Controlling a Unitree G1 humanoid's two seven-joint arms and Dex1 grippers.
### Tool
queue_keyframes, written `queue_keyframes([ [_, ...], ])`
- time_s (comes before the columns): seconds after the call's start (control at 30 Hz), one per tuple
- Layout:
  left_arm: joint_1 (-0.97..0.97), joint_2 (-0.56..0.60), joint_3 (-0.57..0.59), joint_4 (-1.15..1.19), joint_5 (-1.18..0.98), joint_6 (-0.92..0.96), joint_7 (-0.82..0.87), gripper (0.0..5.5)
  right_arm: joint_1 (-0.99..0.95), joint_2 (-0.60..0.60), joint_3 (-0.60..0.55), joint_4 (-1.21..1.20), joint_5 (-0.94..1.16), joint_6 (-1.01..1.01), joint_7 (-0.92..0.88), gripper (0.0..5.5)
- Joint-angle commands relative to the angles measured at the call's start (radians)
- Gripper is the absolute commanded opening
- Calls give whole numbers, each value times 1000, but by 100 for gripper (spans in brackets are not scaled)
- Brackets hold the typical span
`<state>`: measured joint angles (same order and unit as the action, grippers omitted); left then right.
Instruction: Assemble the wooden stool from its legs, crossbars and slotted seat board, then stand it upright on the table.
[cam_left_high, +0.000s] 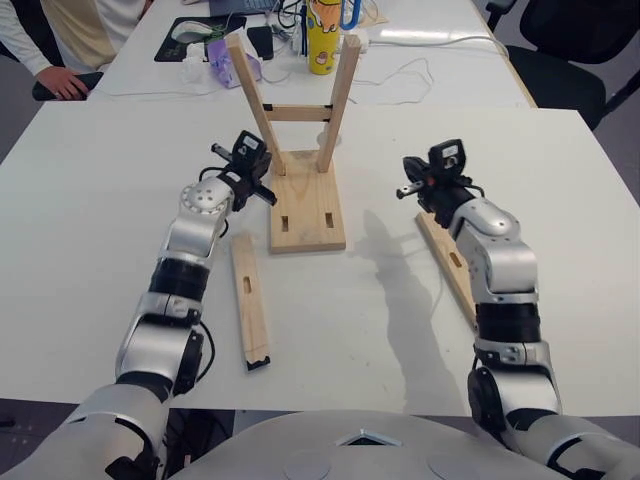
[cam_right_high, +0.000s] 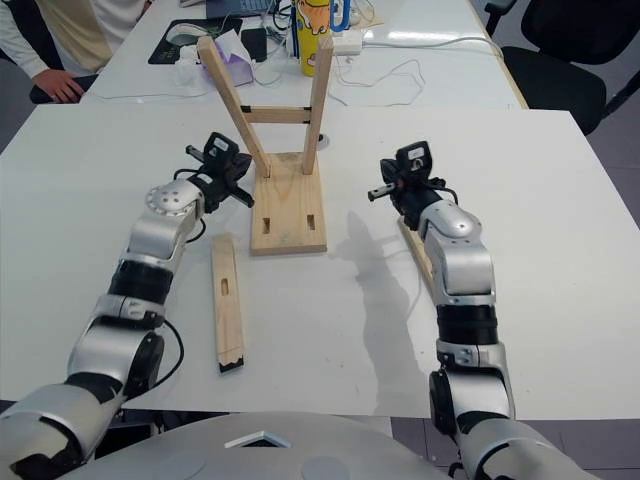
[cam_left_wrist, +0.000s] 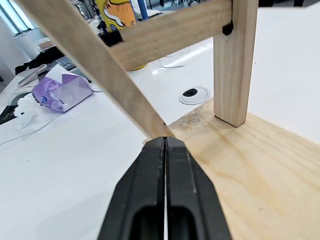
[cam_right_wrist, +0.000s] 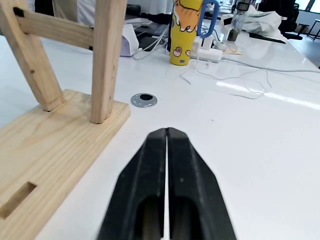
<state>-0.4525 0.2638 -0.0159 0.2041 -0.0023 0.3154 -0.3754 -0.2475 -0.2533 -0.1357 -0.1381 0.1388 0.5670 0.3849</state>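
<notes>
Both closed, empty: left tool (cam_left_wrist: 165, 142) sits just beside the seat board (cam_left_high: 308, 216) (right tool (cam_right_wrist: 166, 131) well apart).

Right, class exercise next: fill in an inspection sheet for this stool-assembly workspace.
Surface: white table.
Job's things: seat board flat; two legs standing in its far slots, joined by a crossbar; near slots empty; left loose leg and right loose leg lying either side.
Clutter: yellow cup, purple tissue pack on the rear table.
Grippers: left gripper shut by the board's far left corner; right gripper shut, right of the board.
Cables: white cable on the rear table.
Surroundings: black chair far right.
</notes>
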Motion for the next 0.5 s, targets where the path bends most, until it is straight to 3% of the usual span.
queue_keyframes([
  [0.03, 189, -12, 103, -265, -49, 74, 79, 0, 110, -129, -59, -70, 29, 82, 60, 2],
  [0.2, 330, -80, 181, -438, -83, 89, 192, 0, 52, -329, -51, 76, 30, 67, 212, 38],
  [0.5, 411, -161, 160, -484, -69, 57, 295, 0, 2, -454, 31, 311, 5, 29, 347, 181],
])
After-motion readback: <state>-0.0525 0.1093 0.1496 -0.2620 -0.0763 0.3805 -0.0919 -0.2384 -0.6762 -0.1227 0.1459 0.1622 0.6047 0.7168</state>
